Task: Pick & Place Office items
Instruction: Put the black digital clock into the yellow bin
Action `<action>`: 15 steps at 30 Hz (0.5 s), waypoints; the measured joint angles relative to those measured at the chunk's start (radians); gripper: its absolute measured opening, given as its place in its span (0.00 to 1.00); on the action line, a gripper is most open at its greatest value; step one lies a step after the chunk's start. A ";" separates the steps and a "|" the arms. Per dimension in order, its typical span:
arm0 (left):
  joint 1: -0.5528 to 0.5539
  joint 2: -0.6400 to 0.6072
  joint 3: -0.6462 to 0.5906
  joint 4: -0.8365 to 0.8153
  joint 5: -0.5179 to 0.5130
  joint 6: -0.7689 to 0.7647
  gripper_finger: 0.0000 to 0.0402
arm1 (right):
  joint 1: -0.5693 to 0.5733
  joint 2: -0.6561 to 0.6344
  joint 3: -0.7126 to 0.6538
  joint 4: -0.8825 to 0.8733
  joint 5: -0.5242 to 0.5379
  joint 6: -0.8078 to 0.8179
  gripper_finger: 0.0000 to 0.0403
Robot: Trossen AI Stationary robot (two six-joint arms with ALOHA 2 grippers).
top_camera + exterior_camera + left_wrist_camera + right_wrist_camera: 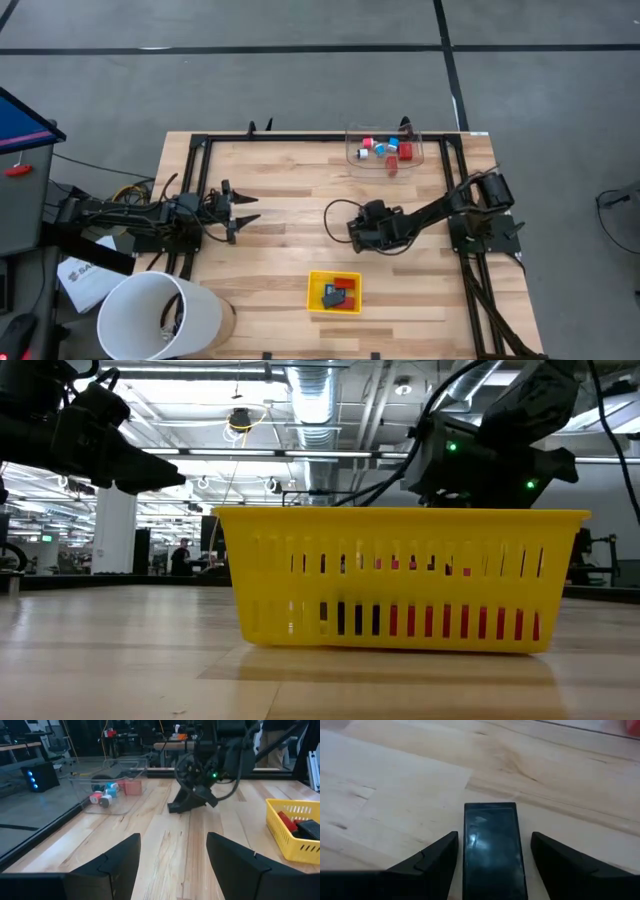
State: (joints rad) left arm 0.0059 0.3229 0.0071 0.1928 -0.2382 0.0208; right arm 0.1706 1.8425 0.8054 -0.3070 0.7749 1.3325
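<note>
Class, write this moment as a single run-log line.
left gripper: open, idle | right gripper: open, straddling black piece on table | yellow tray: red, black pieces inside

Right gripper [357, 237] low, jaws apart (left gripper [243, 211] also open, but higher)

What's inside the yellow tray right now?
The yellow tray holds red pieces and black pieces. What lies beneath them is covered.
</note>
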 joint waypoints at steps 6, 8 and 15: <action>0.000 0.005 0.000 0.012 0.000 0.000 0.56 | 0.001 0.042 0.003 0.007 0.022 0.040 0.60; 0.000 0.006 0.000 0.012 0.000 0.000 0.56 | 0.000 0.041 0.003 0.000 0.017 0.041 0.57; 0.000 0.006 0.000 0.012 0.000 0.000 0.56 | 0.011 0.016 0.000 -0.017 0.003 0.040 0.35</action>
State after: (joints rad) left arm 0.0059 0.3294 0.0071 0.2046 -0.2382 0.0208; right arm 0.1816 1.8586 0.8059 -0.3245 0.7784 1.3722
